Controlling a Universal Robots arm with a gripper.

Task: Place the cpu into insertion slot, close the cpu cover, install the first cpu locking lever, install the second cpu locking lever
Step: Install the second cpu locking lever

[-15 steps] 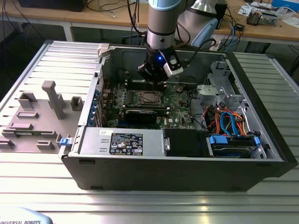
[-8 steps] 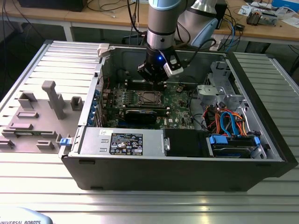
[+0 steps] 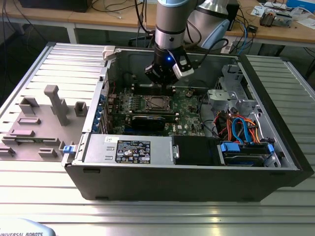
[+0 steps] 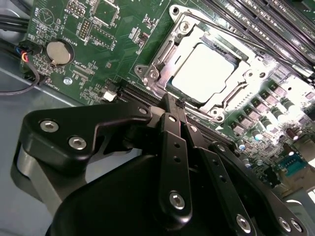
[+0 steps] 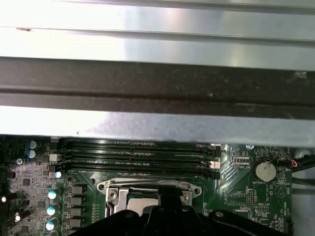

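Hovering just beyond the socket [image 4: 204, 73] with fingers pressed together and empty, the gripper [image 4: 173, 101] is being held near the seated cpu [image 4: 204, 71], where a slip is risking bent levers.

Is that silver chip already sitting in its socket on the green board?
Yes: in the second wrist view the cpu lies flat inside the insertion slot, framed by the cpu cover.
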